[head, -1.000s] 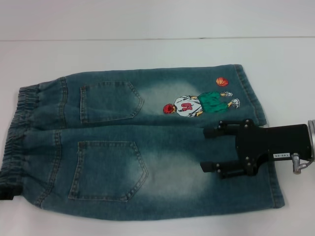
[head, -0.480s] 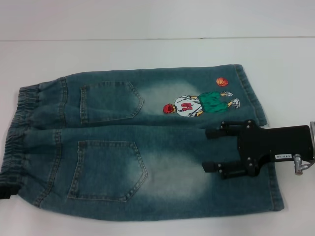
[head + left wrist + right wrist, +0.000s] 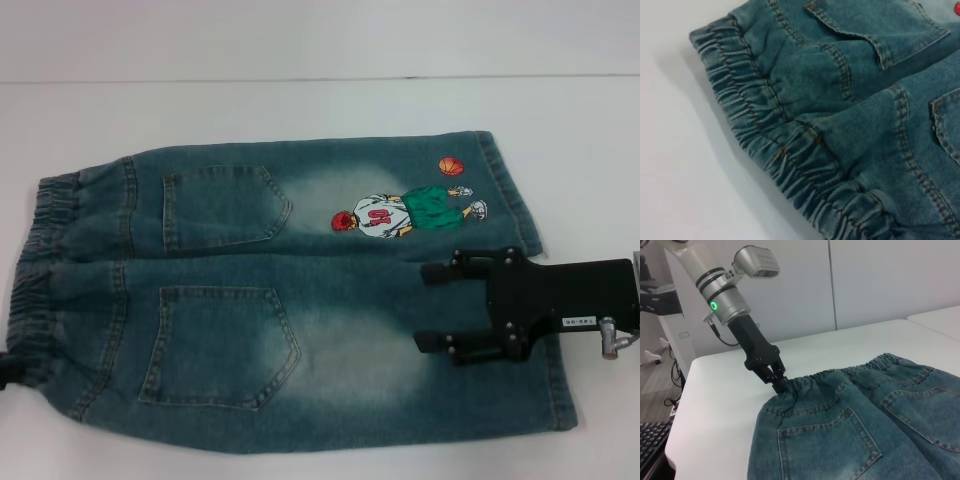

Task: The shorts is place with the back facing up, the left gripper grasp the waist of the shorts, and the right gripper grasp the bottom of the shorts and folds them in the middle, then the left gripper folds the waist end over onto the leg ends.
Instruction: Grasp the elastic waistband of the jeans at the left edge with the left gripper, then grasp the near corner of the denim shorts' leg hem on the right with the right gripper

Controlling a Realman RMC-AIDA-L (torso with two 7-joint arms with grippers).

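The shorts (image 3: 290, 300) are spread flat across the middle of the head view, back side up, on a white surface (image 3: 300, 110). The elastic waist (image 3: 40, 270) is seen at the left edge of the frame and the leg ends (image 3: 530, 290) toward the right. Two back pockets (image 3: 225, 205) are shown in the left half, and an embroidered figure (image 3: 400, 212) with a small orange ball (image 3: 452, 166) is stitched on the upper leg, right of centre.

The right tool (image 3: 432, 306) is seen at the right of the head view, above the lower leg near its hem, with its two black fingers (image 3: 445, 272) held apart and pointing toward the centre of the frame; whether the cloth is touched cannot be told.

The left tool (image 3: 779, 385) is shown in the upper left of the right wrist view, at the corner of the waist, with its fingers closed on the gathered waistband. In the head view only a dark tip is visible at the lower left edge. The waistband's gathers (image 3: 765, 120) fill the left wrist view, lying diagonally on the surface.
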